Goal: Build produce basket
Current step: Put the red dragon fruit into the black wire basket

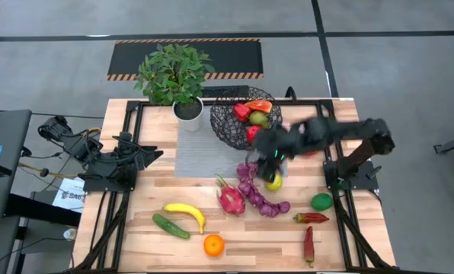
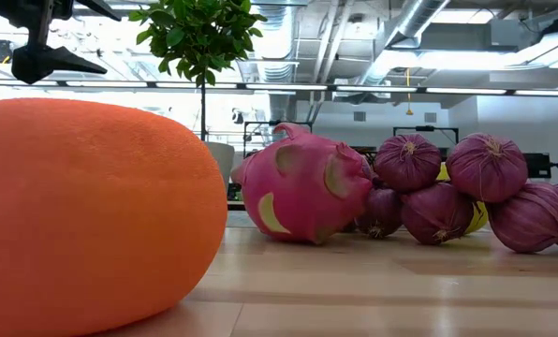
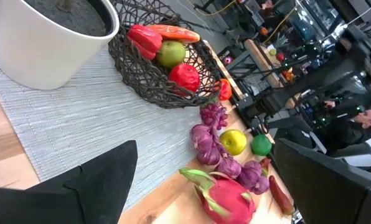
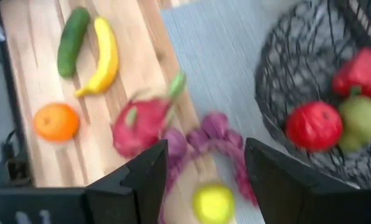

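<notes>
Right gripper (image 4: 201, 171) over the purple string (image 4: 204, 140) — fingers spread wide, holding nothing.
Basket (image 1: 225, 122) beside the white pot (image 1: 188, 112) — red apple (image 4: 314, 126) and pear (image 4: 362, 121) inside; left gripper (image 1: 152, 156) waiting at the table's left.

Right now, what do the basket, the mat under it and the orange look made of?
Basket: thin black wire, matte, open crisscross you can see through; probably coated metal. Mat: grey woven fabric or vinyl, fine ribbed lines. Orange: matte, finely pebbled skin with no shine; likely foam or soft plastic.
</notes>
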Robot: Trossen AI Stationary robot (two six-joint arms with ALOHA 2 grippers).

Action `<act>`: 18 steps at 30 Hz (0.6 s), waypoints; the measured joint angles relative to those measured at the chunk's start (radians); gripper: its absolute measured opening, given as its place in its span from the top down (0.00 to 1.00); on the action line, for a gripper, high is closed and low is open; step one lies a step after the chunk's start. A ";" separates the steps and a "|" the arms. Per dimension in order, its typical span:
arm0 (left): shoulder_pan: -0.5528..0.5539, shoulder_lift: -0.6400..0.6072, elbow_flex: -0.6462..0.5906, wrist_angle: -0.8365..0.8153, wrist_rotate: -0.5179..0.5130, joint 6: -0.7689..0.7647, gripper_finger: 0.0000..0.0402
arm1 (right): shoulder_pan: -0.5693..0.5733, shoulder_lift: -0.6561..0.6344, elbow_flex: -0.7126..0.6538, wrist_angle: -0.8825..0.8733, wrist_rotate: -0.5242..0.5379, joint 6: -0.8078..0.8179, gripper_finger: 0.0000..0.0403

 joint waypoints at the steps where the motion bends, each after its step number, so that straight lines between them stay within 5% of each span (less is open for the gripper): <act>1: 0.000 0.000 0.000 0.000 0.000 0.000 0.09 | 0.032 0.024 0.000 0.022 0.046 0.020 0.43; 6: 0.000 0.000 0.000 0.000 0.016 0.000 0.09 | 0.115 0.173 -0.001 0.105 0.148 0.093 0.43; 18: 0.000 0.000 0.000 0.000 0.053 0.000 0.09 | 0.023 0.521 -0.002 0.209 0.061 0.100 0.31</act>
